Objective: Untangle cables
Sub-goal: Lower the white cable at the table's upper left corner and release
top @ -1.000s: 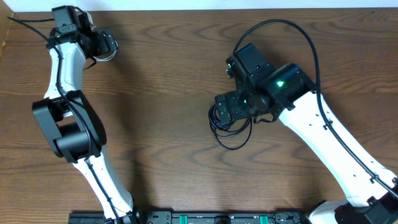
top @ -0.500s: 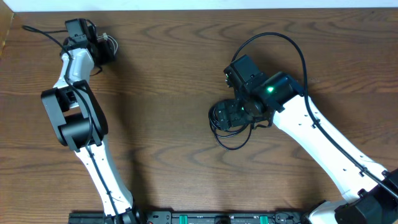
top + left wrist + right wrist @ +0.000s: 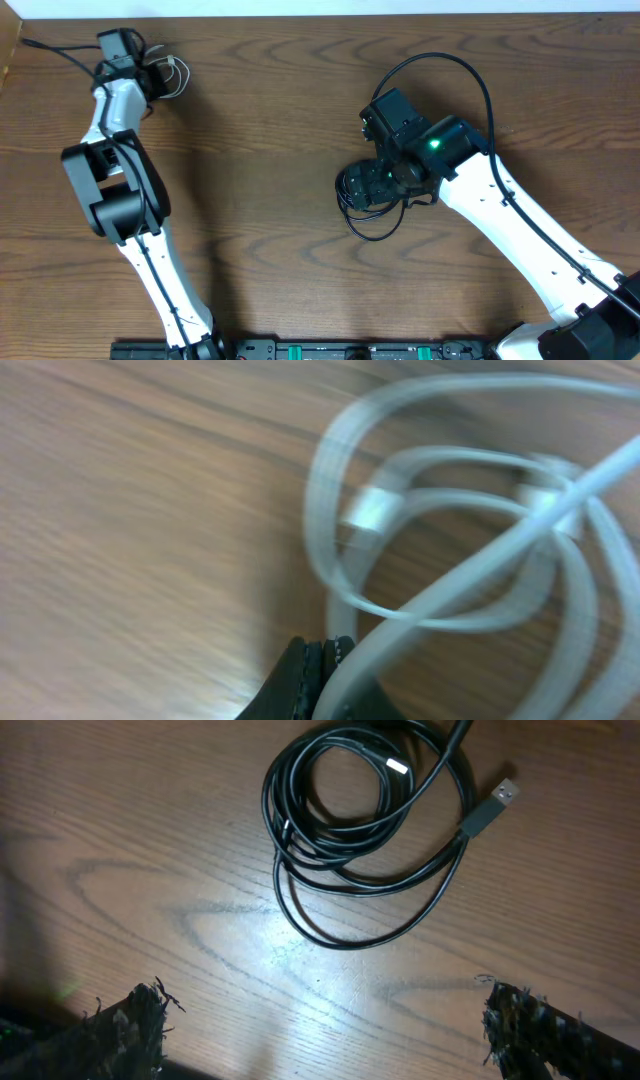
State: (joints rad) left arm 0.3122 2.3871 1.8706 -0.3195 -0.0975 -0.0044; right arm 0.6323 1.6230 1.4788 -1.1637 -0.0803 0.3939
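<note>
A short white cable (image 3: pixel 175 73) lies coiled at the table's far left; up close its loops (image 3: pixel 450 510) and silver plug (image 3: pixel 368 512) fill the left wrist view. My left gripper (image 3: pixel 157 79) (image 3: pixel 322 660) is shut, with a strand of the white cable lying across its fingers. Two black cables (image 3: pixel 372 228) (image 3: pixel 360 830) lie coiled together mid-table, a grey USB plug (image 3: pixel 490 805) sticking out to the right. My right gripper (image 3: pixel 372 186) (image 3: pixel 330 1030) hovers open just over them, fingers wide apart, with nothing between them.
The thick black wire of the right arm (image 3: pixel 470 75) arcs above it. Another arm wire (image 3: pixel 55 50) trails off at the far left edge. A black rail (image 3: pixel 330 351) runs along the table's front edge.
My left gripper has closed from wide open at the white cable, shifting slightly left. The right arm settled a little over the black coil early on and has since stayed still, open.
</note>
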